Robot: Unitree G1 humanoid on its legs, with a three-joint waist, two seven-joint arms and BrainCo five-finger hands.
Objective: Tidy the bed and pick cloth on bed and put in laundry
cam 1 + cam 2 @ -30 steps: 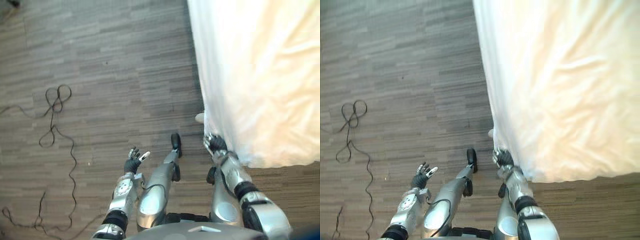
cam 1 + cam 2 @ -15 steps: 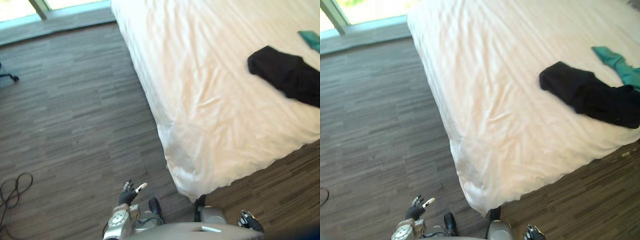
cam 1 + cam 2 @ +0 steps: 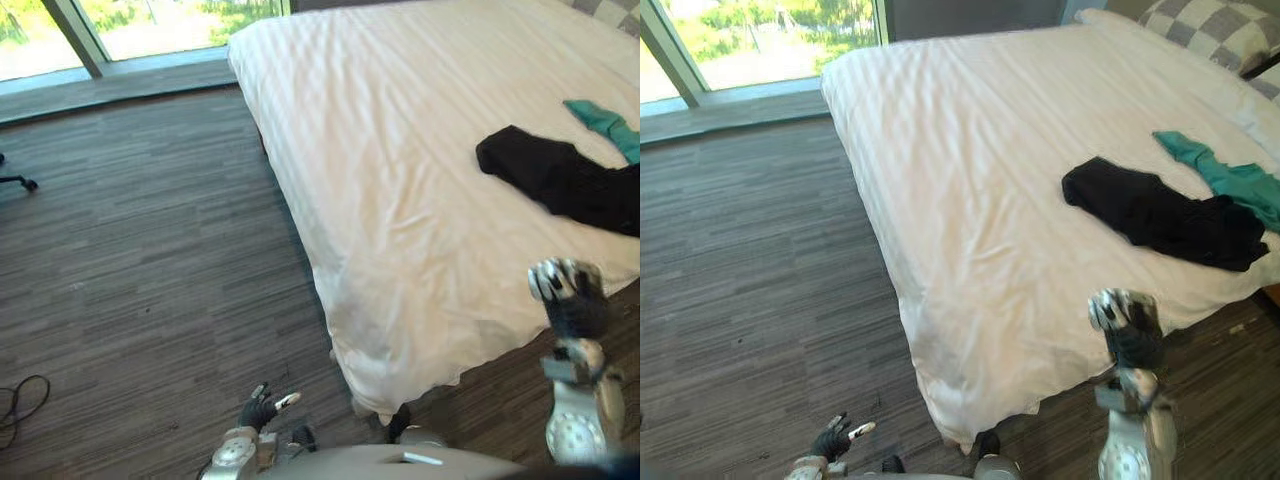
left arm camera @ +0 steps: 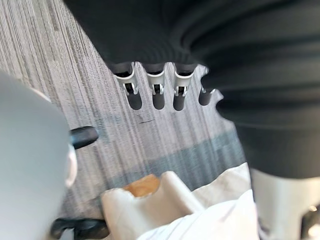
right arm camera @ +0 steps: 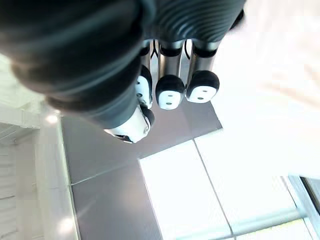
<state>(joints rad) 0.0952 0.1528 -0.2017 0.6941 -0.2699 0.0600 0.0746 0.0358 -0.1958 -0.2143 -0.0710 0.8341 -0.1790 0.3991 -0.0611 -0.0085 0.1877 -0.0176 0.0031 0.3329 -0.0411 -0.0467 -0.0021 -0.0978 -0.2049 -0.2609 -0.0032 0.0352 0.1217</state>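
— Where is room opening up over the bed (image 3: 970,200)?
— Its sheet is lying bare from the left edge across the middle and down to the near corner, so a hand is finding clear passage there.
— And toward the right?
— A black cloth (image 3: 1160,215) is sprawling near the near edge, a teal cloth (image 3: 1230,175) is lying just beyond it, and a checked pillow (image 3: 1200,30) is sitting at the far right corner.
— And around the bed?
— The floor (image 3: 760,280) along the left edge is lying open. The right hand (image 3: 1125,325) is hanging raised before the near edge, with bare sheet between it and the black cloth.
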